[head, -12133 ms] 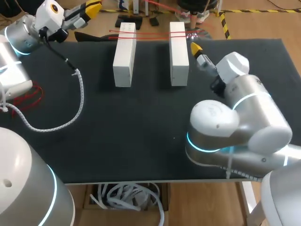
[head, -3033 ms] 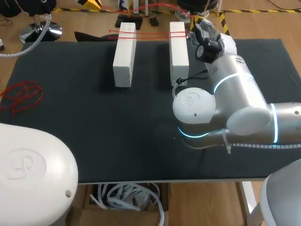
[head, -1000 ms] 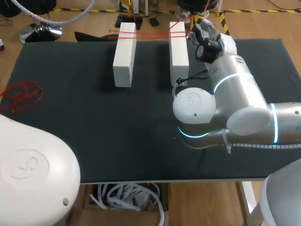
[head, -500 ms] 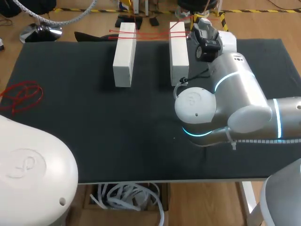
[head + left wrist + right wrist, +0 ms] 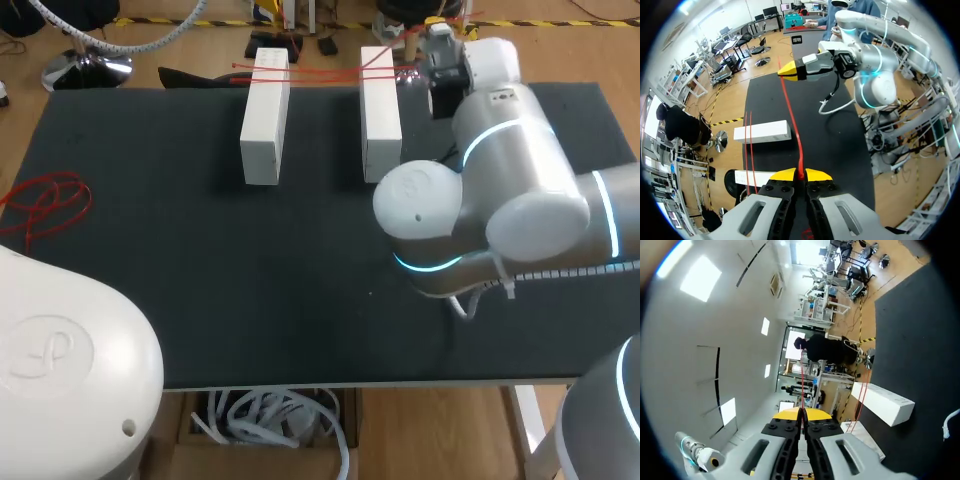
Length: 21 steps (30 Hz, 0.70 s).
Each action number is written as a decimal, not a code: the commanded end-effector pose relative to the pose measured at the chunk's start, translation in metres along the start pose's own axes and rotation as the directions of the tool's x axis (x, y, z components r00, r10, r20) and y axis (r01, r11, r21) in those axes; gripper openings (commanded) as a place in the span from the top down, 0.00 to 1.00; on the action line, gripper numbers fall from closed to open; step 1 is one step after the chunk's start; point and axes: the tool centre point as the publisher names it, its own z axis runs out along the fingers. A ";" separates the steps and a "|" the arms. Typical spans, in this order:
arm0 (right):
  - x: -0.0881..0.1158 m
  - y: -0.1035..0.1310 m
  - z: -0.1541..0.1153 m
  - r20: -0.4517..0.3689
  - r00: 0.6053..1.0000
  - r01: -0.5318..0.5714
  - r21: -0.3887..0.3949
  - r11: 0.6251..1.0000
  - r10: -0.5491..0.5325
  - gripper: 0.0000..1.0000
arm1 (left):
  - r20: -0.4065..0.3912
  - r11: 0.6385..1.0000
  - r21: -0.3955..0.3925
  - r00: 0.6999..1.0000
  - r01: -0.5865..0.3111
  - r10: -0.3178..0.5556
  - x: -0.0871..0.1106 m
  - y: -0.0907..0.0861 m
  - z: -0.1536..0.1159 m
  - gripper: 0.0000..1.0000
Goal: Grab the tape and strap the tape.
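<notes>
Tape (image 5: 791, 117) hangs between left hand (image 5: 800, 174) and right hand (image 5: 803, 414), both pinching it; uneven pulling could slip it free.

We see the dark matte surface (image 5: 200, 260) lit brightly and evenly from overhead, with no glare on it. The white blocks (image 5: 265, 120) cast only faint, soft shadows at their bases. Our right arm (image 5: 520, 180) carries soft highlights on its shell. From the right wrist, the ceiling panels (image 5: 701, 277) burn white.
</notes>
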 end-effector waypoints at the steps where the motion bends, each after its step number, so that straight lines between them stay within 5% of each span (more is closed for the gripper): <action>1: 0.008 -0.005 -0.001 0.105 0.994 0.008 -0.016 1.000 -0.006 1.00 | -0.001 1.000 -0.004 1.000 0.001 -0.001 0.000 0.000 -0.001 1.00; 11: 0.008 -0.005 -0.001 0.105 0.994 0.008 -0.016 1.000 -0.006 1.00 | -0.001 1.000 -0.004 1.000 0.001 -0.001 0.000 0.000 -0.001 1.00; 13: 0.009 -0.011 -0.001 0.088 0.976 0.200 0.012 0.980 -0.200 1.00 | -0.001 1.000 -0.004 1.000 0.001 -0.001 0.000 0.000 -0.001 1.00; 15: 0.011 -0.016 -0.002 0.091 0.898 0.427 0.056 0.902 -0.431 1.00 | -0.001 1.000 -0.004 1.000 0.001 -0.001 0.000 0.000 -0.001 1.00; 21: 0.023 -0.015 -0.003 0.019 0.627 0.772 0.113 0.625 -0.778 1.00 | -0.001 1.000 -0.004 1.000 0.001 -0.001 0.000 0.000 -0.001 1.00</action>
